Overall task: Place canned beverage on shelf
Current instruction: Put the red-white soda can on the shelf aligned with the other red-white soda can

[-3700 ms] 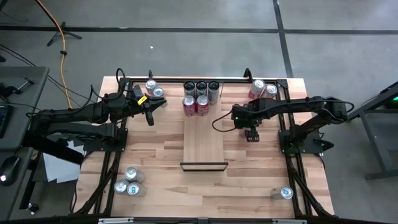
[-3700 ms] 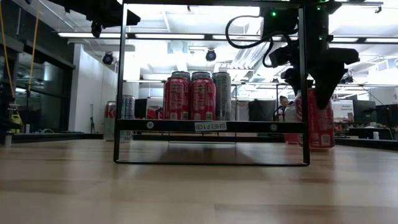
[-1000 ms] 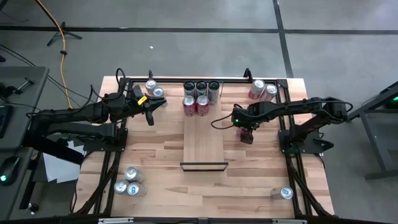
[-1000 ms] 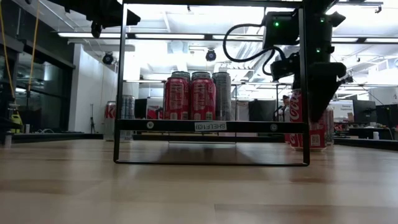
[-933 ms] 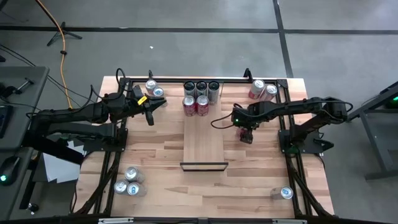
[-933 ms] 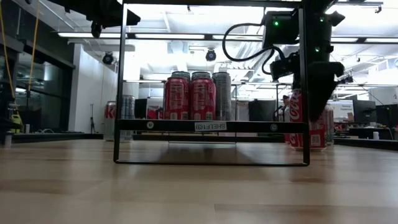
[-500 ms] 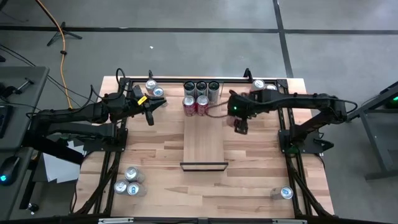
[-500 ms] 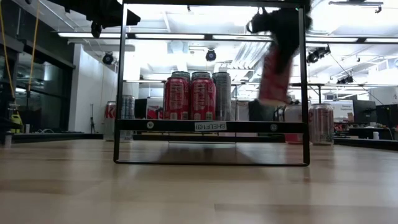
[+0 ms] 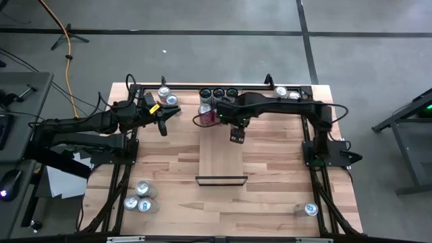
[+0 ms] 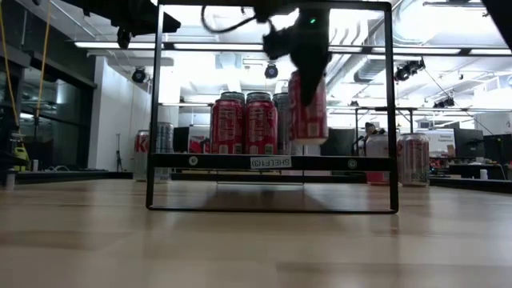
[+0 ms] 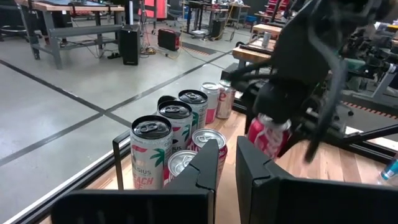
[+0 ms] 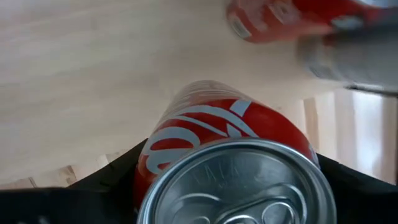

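The shelf [image 9: 221, 158] is a pale wood panel in the middle of the table, with a black bar [image 10: 272, 162] at its near end. Several cans [image 9: 217, 100] stand upright on its far end. My right gripper [image 9: 236, 130] hangs over the shelf's far half, just near of those cans, shut on a red canned beverage [image 10: 308, 108] that is above the panel. My left gripper [image 9: 162, 120] waits shut and with nothing in it over the far left of the table, level and pointing toward the shelf. My right gripper pinches the red can's upper side wall [image 12: 155, 155] between its two fingers, one on each side, just under the silver top [image 12: 236, 186]. The fingers come from above, pointing down. The can hangs upright below them, lifted clear of the shelf.
A black rail frame [image 9: 223, 86] runs along the table's far edge and down both sides. More cans stand at the far left [image 9: 166, 96], far right [image 9: 283, 92], near left [image 9: 139, 199] and near right [image 9: 308, 210]. The shelf's near half is bare wood.
My right gripper has lifted the red can off the table to the right of the shelf. It has carried the can up and toward the table's left edge until it hangs over the shelf's far half, close to the standing cans. The can has stayed roughly upright.
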Tool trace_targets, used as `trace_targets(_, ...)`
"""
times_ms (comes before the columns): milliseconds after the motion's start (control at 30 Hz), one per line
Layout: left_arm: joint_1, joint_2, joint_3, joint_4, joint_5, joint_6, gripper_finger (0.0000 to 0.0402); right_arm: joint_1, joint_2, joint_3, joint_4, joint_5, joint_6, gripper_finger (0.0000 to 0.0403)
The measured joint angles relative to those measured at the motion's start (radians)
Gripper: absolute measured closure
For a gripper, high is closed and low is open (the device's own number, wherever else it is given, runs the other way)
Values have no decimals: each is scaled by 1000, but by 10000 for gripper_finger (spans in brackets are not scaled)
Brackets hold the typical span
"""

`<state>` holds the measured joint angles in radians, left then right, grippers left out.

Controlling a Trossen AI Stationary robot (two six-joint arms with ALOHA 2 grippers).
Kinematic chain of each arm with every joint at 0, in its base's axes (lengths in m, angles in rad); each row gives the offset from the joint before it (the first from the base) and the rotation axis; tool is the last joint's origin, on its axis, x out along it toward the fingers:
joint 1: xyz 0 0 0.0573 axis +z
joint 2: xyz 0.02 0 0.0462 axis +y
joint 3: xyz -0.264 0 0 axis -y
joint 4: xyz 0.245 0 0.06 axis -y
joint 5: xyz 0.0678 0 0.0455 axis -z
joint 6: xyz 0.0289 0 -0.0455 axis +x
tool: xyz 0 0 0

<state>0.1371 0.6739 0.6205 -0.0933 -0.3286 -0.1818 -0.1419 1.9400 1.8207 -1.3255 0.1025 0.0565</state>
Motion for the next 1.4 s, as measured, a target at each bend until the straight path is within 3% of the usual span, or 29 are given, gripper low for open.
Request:
trace_targets(167, 0, 0, 0, 0, 0, 0, 398, -4, 38, 22, 41, -30, -15, 117)
trace_targets(500, 0, 0, 0, 0, 0, 0, 398, -5, 38, -65, 109, -28, -21, 117)
trace_targets(833, 0, 0, 0, 0, 0, 0, 398, -5, 38, -83, 143, -27, -38, 63)
trace_targets(1400, 0, 0, 0, 0, 0, 0, 398, -12, -6, -25, 22, -30, -217, 57)
